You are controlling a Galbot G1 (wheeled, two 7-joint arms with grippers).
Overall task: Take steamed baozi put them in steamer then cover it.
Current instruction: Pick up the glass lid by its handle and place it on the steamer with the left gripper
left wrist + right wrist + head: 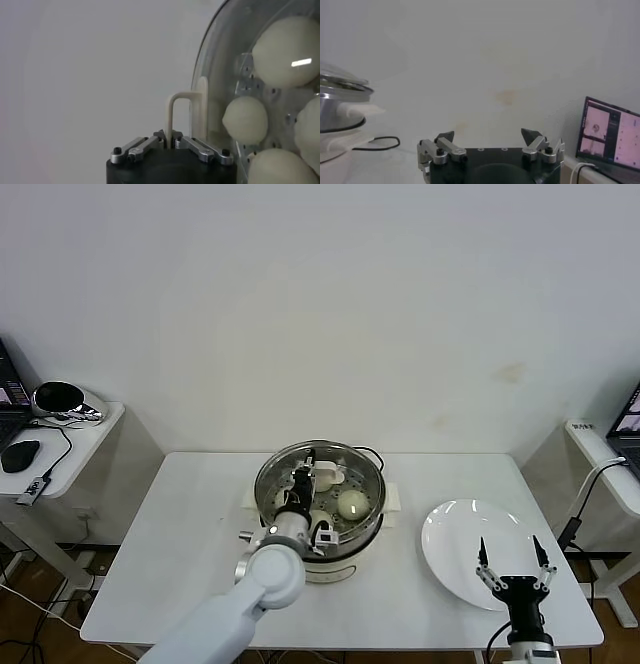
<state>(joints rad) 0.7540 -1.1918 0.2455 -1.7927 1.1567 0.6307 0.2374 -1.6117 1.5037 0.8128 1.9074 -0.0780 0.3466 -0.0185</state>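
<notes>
The steamer (322, 552), a steel pot on a cream base, stands mid-table. The glass cover (270, 476) lies over its top. Through the glass I see several cream-white baozi (352, 504) on the perforated tray. My left gripper (303, 477) is over the pot and shut on the cover's cream handle (326, 475). The left wrist view shows the jaws (169, 137) pinched on the handle (171, 107), with baozi (286, 50) behind the glass. My right gripper (512, 560) is open and empty above the white plate (455, 534).
The plate holds nothing. A black cable (372, 454) runs behind the steamer. Side desks with a mouse (20, 455) on the left and a laptop (611, 132) on the right flank the table. The steamer also shows in the right wrist view (335, 107).
</notes>
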